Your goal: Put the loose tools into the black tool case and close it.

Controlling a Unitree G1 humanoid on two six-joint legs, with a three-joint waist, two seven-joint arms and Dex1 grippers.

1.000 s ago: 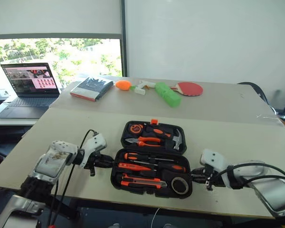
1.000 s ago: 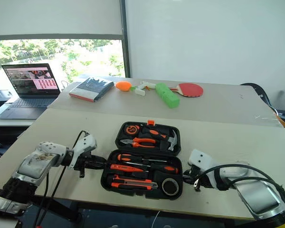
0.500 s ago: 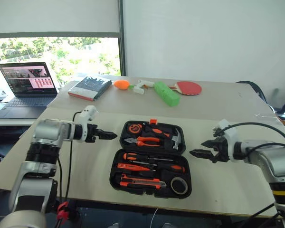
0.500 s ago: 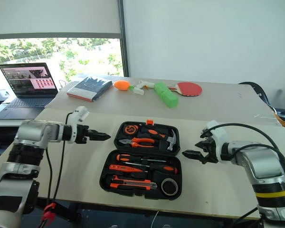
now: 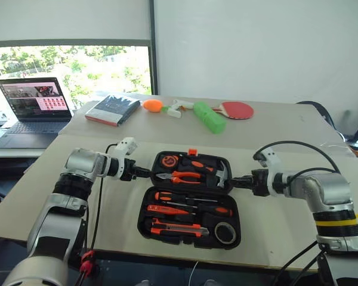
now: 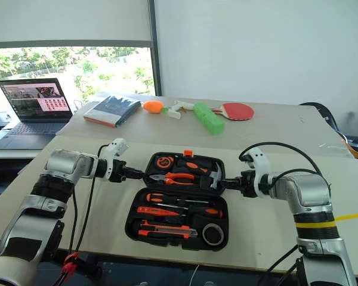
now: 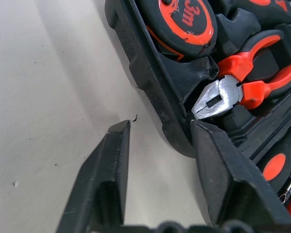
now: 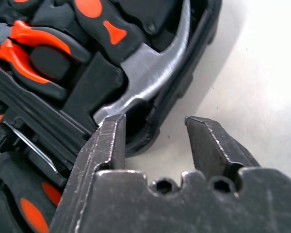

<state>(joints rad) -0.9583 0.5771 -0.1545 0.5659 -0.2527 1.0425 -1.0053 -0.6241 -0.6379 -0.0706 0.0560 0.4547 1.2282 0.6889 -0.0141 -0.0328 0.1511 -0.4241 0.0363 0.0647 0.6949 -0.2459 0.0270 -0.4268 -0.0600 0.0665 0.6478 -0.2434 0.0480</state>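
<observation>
Both grippers stand parted astride the far half's side rims of the black tool case (image 5: 191, 198): left gripper (image 7: 157, 145) at its left rim, right gripper (image 8: 153, 131) at its right rim; case lies open mid-table, tools seated inside

The book-sized black plastic tool case (image 5: 191, 199) has a matt, finely textured shell, its rim rough and grainy in the left wrist view. The pliers (image 7: 218, 97) show shiny silver bare-metal jaws with smooth, slightly glossy orange plastic grips. The curved hammer head (image 8: 155, 73) is polished, shiny steel. The pale tabletop (image 5: 286, 179) looks matt and smooth, lightly speckled. The left gripper's fingers (image 7: 111, 179) are matt black; the right gripper's are scratched, dark grey metal.
</observation>
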